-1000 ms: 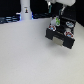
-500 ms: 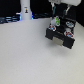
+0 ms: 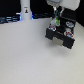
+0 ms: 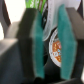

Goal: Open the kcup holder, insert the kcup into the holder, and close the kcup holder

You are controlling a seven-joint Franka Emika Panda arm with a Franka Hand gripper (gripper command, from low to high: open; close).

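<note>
A blurry exterior view is showing a pale, off-white table filling most of the frame. In the upper right, the kcup holder, a black boxy unit, is sitting on the table with its tray of round pod slots facing up and several pods with mixed-colour lids resting in it. The robot arm is reaching down from the top edge, and its gripper is hanging just above the far side of the holder. Between the fingers a small pale object with a green top, the kcup, is showing, but it is too blurred to be sure of the contact. A white bottle-like object is standing at the upper left. In the wrist view, two teal finger pads are standing apart with a gap between them, and a pod with an orange and white lid is lying below that gap.
</note>
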